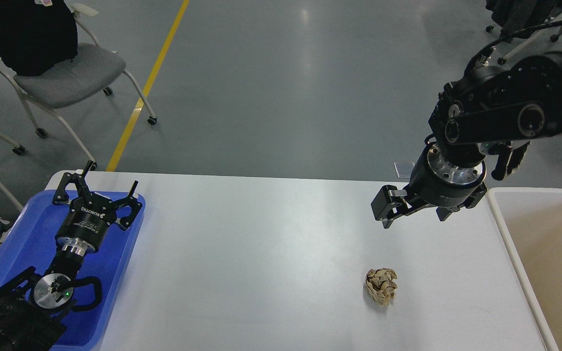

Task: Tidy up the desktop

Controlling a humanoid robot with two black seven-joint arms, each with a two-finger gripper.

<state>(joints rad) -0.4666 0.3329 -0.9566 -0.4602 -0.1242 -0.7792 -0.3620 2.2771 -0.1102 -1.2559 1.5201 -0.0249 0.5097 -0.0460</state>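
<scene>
Centrally placed: the desktop (261, 253), white and faintly glossy, spanning most of the lower view from the blue tray (115, 273) at the left to the beige bin (505, 234) at the right. Bare across its middle, apart from one crumpled ball of tan paper (381, 286) lying toward the lower right, casting a small shadow.

Left gripper (96, 181) over the blue tray, near its far end, fingers spread wide and pointing away toward the floor, nothing between them. Left arm running back down the tray to the lower left corner, with a small green light on its wrist section.

Right gripper (403, 207) hanging above the desktop's far right part, well apart from the paper ball and farther back than it, just left of the bin's cream rim. Seen from the side and dark; one finger block sticking out to the left, the other showing below the body to the right, so spread open. Nothing visibly held.

Beyond the desktop: grey floor, a yellow line (149, 83), a grey chair (66, 73) at upper left.
</scene>
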